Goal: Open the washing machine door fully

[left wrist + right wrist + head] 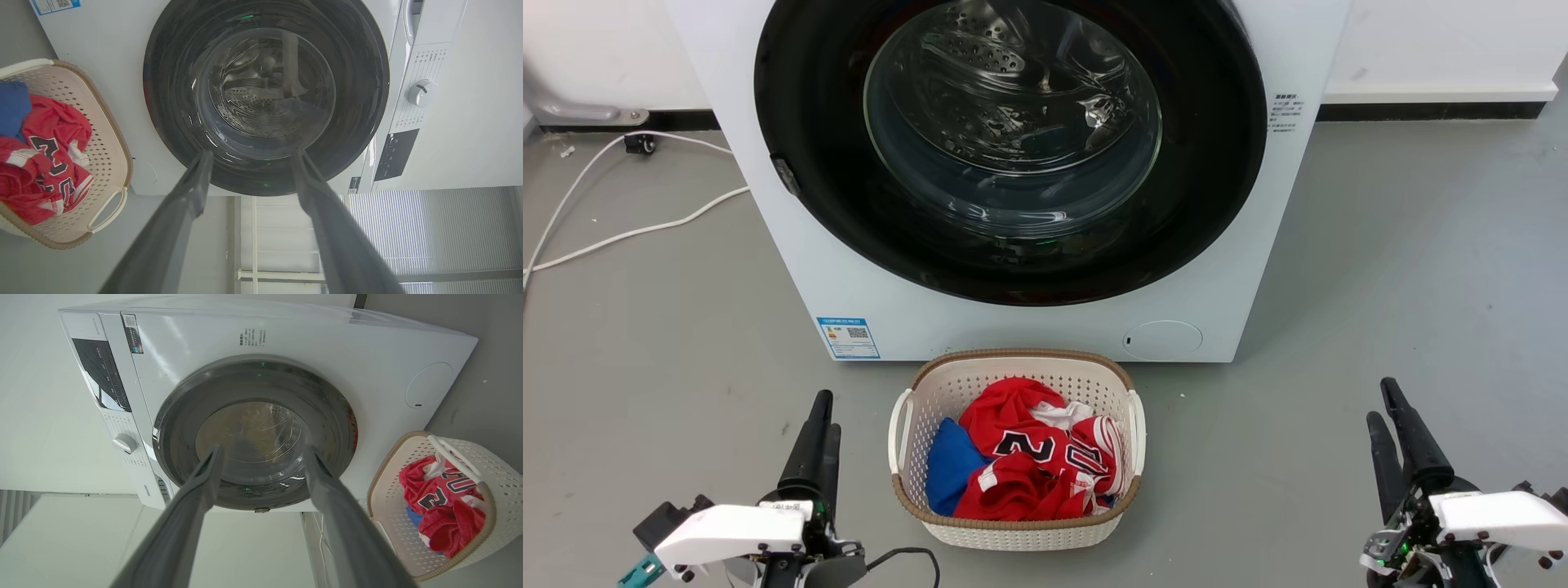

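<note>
Washing machine [792, 269] stands big and white on the grey floor [1405, 286], and its door [1217, 163], the wide glossy black disc with the bulging glass window, sits shut flat against the front, with the steel drum showing through the glass. Just in front of the machine a white laundry basket [1013, 535] rests on the floor with red jerseys [1013, 457] and something blue inside. A white cable [621, 237] trails over the floor on the robot's left. Both arms hang low, well short of the door, one on each side of the basket: the left gripper [827, 416] has its two dark fingers spread and holds nothing, and the right gripper [1384, 408] is likewise parted and empty
</note>
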Controlling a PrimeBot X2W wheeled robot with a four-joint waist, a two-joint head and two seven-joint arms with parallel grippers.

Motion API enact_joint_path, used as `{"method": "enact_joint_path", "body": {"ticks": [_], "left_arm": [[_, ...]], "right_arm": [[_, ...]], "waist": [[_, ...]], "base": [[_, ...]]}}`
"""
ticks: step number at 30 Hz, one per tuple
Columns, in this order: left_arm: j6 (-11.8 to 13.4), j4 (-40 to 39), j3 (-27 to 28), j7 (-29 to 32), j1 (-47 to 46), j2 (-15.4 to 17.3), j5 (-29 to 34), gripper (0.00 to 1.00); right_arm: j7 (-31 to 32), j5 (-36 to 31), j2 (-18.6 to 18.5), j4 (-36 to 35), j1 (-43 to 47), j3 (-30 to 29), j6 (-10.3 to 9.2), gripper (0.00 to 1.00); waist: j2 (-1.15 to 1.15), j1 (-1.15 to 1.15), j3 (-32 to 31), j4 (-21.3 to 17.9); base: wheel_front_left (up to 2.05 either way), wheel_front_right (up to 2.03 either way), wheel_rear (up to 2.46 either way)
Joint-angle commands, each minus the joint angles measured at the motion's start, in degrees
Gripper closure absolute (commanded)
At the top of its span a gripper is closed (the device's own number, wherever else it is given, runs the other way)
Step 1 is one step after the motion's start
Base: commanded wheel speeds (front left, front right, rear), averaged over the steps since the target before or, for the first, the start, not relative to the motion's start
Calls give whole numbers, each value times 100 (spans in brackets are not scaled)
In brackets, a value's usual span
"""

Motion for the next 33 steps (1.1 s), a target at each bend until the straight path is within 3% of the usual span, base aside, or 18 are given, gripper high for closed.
{"method": "enact_joint_path", "body": {"ticks": [1,19,33], "left_arm": [[-5,-176,-31,-77,-193,22,279,0],[-9,-580,-237,-486,-217,44,2754,0],[35,-509,-562,-757,-264,240,4565,0]], "right_arm": [[-85,-209,-81,-137,-127,59,2,0],[-501,-2846,-138,-492,-93,194,5,0],[-769,-4636,-161,-520,-16,380,7,0]], "waist": [[0,0,1,2],[0,0,-8,13],[0,0,-27,24]], "base": [[0,0,0],[0,0,0],[0,0,0]]}}
